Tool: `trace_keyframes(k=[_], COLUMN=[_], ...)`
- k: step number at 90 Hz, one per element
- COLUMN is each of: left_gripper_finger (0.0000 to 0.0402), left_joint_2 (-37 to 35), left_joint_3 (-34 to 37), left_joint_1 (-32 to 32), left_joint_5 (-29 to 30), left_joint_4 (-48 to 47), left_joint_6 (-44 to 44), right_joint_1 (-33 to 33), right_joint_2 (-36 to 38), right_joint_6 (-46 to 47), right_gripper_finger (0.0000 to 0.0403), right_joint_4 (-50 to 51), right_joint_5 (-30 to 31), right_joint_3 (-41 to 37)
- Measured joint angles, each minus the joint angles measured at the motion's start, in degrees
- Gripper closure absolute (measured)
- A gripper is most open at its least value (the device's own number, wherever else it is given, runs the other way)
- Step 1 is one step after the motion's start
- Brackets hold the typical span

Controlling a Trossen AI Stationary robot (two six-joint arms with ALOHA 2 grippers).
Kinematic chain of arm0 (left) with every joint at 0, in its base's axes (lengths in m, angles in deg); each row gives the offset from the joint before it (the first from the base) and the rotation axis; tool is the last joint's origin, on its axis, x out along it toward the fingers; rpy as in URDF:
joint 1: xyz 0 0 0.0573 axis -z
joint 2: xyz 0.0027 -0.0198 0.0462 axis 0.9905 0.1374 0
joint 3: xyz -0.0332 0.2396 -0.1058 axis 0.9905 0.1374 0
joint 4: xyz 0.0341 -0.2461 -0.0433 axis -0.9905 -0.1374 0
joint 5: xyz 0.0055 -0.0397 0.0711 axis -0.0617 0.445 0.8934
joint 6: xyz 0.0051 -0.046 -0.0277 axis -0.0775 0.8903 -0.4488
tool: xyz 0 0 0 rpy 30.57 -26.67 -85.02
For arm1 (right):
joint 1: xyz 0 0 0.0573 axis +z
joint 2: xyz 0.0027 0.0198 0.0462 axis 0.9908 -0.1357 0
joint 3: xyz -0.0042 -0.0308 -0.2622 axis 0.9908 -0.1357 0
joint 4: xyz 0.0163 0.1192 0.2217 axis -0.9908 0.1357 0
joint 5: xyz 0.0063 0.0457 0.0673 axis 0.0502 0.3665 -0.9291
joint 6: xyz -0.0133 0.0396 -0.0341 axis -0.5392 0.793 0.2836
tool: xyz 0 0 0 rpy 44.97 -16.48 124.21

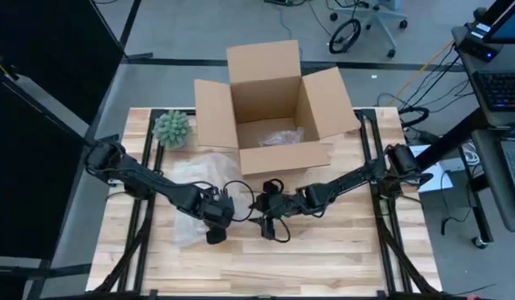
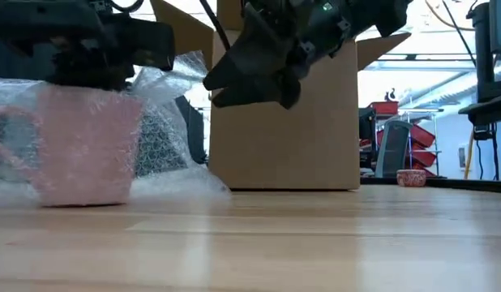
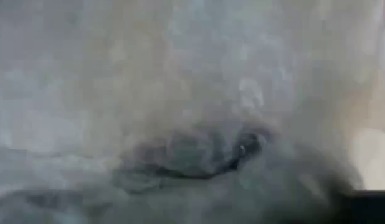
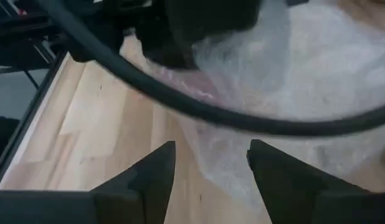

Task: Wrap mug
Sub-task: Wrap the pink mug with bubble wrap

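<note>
Low view shows the pink mug [image 2: 82,146] standing upright on the wooden surface [image 2: 315,243], swathed in bubble wrap [image 2: 165,97]. Directly above it sits the left claw [image 2: 80,45], down on the wrap; whether its fingers are apart or together cannot be told. To one side, the right claw [image 4: 211,165] hangs above the surface, fingers apart and empty, just off the wrap's edge. Behind stands an open cardboard box [image 1: 270,104].

box [image 1: 270,104]: open cardboard, flaps up, at my surface's [image 1: 324,258] far edge
plant [image 1: 172,128]: green, just beside box's flap
</note>
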Motion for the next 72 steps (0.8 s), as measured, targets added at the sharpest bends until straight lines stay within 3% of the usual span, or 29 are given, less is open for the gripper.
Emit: trace_keyframes(k=[50,72], left_gripper_finger=[0.0320,0.0320], left_joint_2=[-1.89,-3.20], left_joint_3=[-9.61,-12.03], left_joint_1=[0.02,-0.07], left_joint_5=[-0.11,3.94], left_joint_4=[-16.63,-21.30], left_joint_6=[-1.51,-3.30], right_joint_1=[0.02,0.02], right_joint_2=[0.00,0.00], right_joint_6=[-0.87,-0.89], right_gripper_finger=[0.0211,0.0211], right_joint_4=[0.60,0.63], right_joint_5=[-0.24,-0.28], right_joint_3=[0.00,0.00])
